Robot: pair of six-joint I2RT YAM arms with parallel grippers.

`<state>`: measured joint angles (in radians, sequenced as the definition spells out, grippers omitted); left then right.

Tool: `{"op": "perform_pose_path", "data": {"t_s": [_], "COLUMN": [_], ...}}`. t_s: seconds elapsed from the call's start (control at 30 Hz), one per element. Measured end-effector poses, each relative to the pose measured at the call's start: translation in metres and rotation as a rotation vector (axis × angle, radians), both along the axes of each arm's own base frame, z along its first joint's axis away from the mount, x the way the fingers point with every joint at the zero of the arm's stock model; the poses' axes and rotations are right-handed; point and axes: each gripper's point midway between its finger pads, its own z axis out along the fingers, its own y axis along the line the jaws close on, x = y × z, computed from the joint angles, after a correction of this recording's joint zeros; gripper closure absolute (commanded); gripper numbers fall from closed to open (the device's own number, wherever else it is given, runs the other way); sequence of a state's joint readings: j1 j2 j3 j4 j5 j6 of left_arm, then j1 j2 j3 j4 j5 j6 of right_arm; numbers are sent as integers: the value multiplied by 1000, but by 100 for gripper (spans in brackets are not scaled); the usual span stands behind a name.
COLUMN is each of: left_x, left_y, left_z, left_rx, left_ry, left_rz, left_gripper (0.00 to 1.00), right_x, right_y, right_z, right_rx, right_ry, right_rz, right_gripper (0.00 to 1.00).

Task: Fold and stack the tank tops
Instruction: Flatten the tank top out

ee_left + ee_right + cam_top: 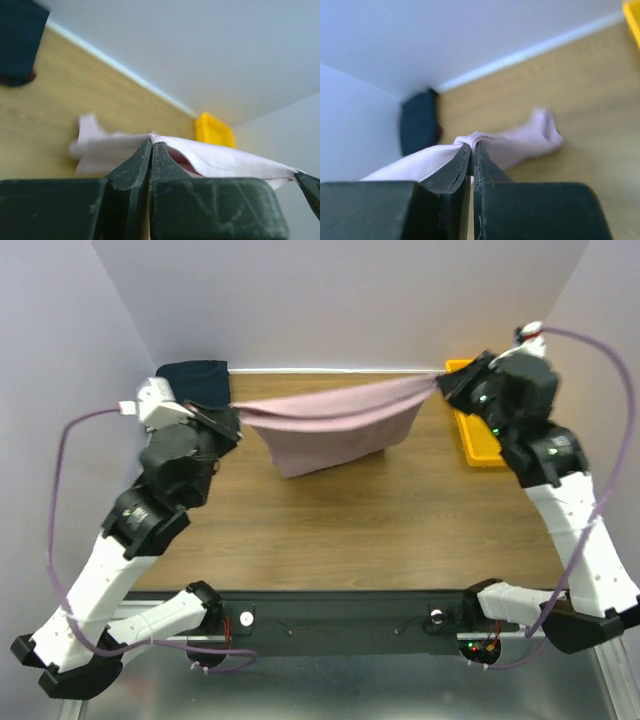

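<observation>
A: Overhead first: pink tank top (335,430) hangs stretched between both arms above the table (350,540), lower part draping down to the wood. Left gripper (228,420) pinches 1 end, right gripper (445,388) the other
B: Stack?
A: Folded stack (195,378), navy on top, far-left corner, just behind the left gripper. Yellow tray (475,440) far right, beside the right gripper
B: Left wrist view?
A: Jaws clamped on a hemmed edge of the pink cloth; fabric runs off toward the tray
B: Right wrist?
A: Same. Jaws closed on a bunched fold, a loose end lying on the table, navy stack beyond
B: Advice for the fold?
A: My read: hold the 2 grips level and the span taut, lay the cloth down flat without wrinkles, then bring edge to edge squarely
B: Any writing?
A: No brand, label or text readable in any of the 3 views
</observation>
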<state>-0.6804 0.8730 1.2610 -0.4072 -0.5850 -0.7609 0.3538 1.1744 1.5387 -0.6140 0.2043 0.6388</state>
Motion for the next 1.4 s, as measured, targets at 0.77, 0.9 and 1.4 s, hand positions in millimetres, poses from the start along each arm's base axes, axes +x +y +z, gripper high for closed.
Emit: {"op": "perform_pose_path", "data": {"t_s": [0.77, 0.9, 1.4], "left_x": [42, 124, 285], "left_y": [-10, -18, 9], "left_z": [155, 130, 89], "left_rx": [-25, 46, -77], "left_ry": [-301, -245, -266], "left_rz": [28, 46, -277], "left_gripper": [100, 100, 100], "right_x": [53, 127, 222], "right_y": [1, 22, -29], "right_z": [125, 91, 63], "right_rx": [-21, -78, -10], "right_ry": [-266, -201, -249], "right_rz": [-68, -68, -125], "right_gripper": [100, 100, 100]}}
